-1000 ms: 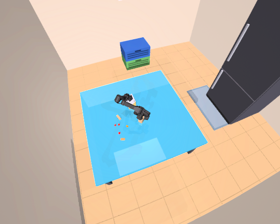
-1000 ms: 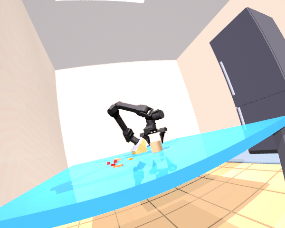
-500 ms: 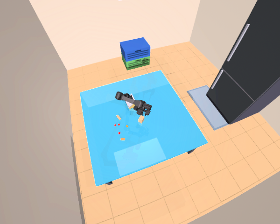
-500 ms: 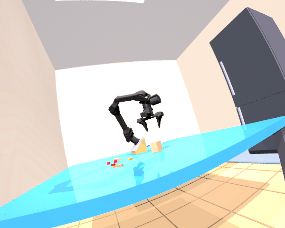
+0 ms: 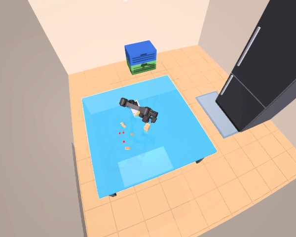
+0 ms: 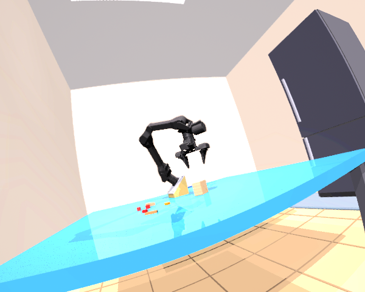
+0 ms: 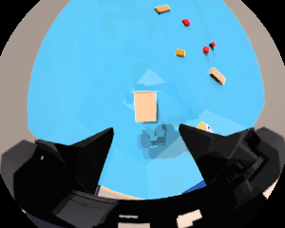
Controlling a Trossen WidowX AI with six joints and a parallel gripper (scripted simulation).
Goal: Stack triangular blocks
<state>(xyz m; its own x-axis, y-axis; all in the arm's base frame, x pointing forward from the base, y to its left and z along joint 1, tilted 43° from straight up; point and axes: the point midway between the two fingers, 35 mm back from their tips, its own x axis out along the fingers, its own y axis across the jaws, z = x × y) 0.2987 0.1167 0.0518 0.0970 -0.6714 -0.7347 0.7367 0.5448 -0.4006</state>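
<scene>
The two triangular blocks lie together as one light-wood square block on the blue table. Its top looks level and its ends look even; the seam between the sloped faces is too small to make out. My gripper is wide open and empty. It hangs well above the block, fingers pointing down, touching neither the block nor the table. In the wrist view the block shows beyond the fingertips.
A yellow wedge with a white sloped face stands by the arm's base, close to the block. Away to one side lie an orange piece, several small red pieces and two thin tan pieces.
</scene>
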